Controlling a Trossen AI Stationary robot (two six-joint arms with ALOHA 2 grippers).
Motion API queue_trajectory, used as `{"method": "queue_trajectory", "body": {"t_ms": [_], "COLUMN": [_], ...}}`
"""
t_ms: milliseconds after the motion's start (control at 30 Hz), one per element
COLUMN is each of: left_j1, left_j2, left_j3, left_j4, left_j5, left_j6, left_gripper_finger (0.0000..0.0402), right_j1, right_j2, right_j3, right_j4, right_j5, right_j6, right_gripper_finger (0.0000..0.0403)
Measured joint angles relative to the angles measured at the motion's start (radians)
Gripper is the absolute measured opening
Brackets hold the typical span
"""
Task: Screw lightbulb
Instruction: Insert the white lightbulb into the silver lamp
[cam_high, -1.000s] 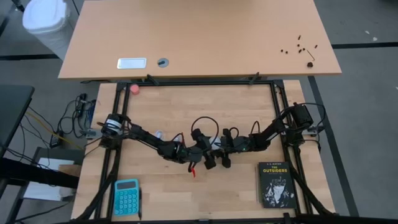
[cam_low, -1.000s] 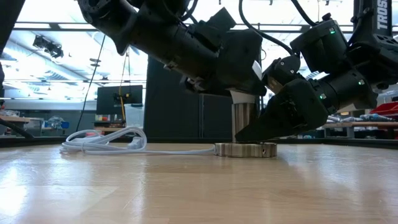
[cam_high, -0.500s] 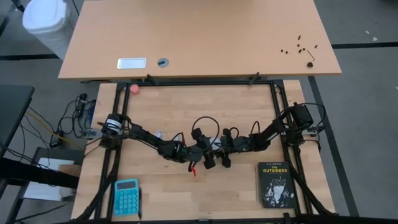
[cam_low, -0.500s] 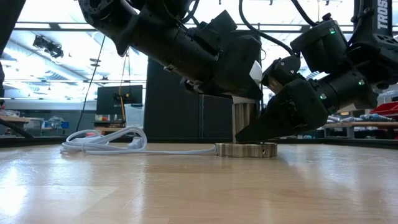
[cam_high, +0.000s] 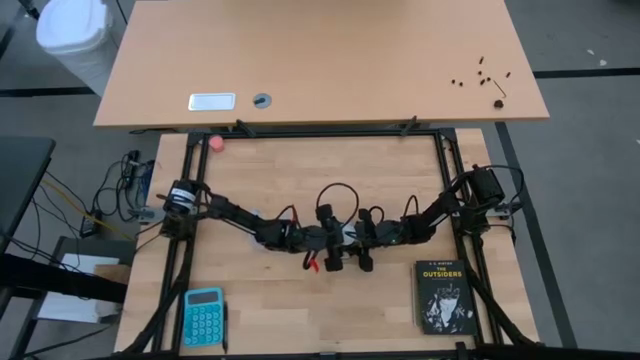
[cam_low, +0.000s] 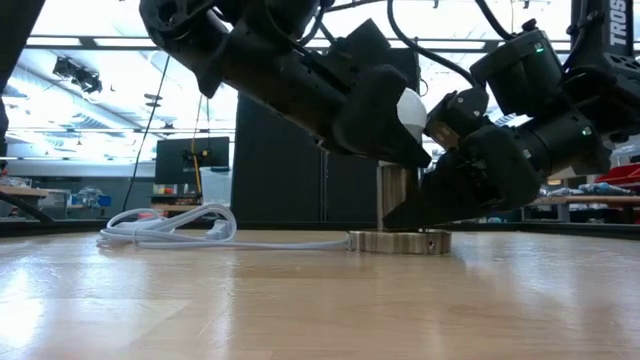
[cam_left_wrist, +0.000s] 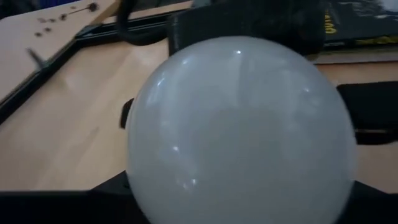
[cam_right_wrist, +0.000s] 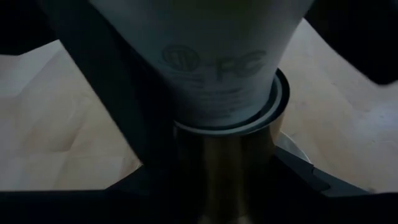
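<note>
Low view has the left gripper (cam_low: 395, 125) clenched on the lightbulb (cam_low: 411, 108), seated upright in the metal socket (cam_low: 398, 205) that the right gripper (cam_low: 425, 205) clamps, so some tightening likely remains.

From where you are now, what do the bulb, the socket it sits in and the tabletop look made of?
The lightbulb: frosted white globe, glass or plastic, cannot tell; soft highlights, matte neck with printed marks. The socket: brushed metal, by its sheen, on a round metallic base. The table: light wood or wood-look laminate, smooth, showing grain.
</note>
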Motion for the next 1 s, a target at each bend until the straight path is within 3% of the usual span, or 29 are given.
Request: {"method": "queue_trajectory", "body": {"t_ms": [267,467,733,1000], "left_j1": [0.034,0.052,0.048,0.036], "left_j2": [-0.001,-0.001,-0.004,-0.071], "left_j3": [0.0,0.0,0.004,0.003], "left_j4": [0.001,-0.007,-0.028,-0.203], "left_j5": [0.199,0.284,0.246,0.223], "left_j6": [0.046,0.112,0.062,-0.047], "left_gripper_finger": [0.0228,0.0228,0.0253,0.0304], "right_j1": [0.012,0.016,0.015,0.01], "right_j2": [0.001,0.001,0.001,0.002], "right_j3": [0.0,0.0,0.003,0.005], "right_j4": [0.0,0.0,-0.004,-0.011], "right_j5": [-0.006,-0.005,-0.003,0.017], "right_j6": [-0.001,-0.001,0.011,0.018], "right_gripper_finger": [0.0199,0.0199,0.0199,0.0199]}}
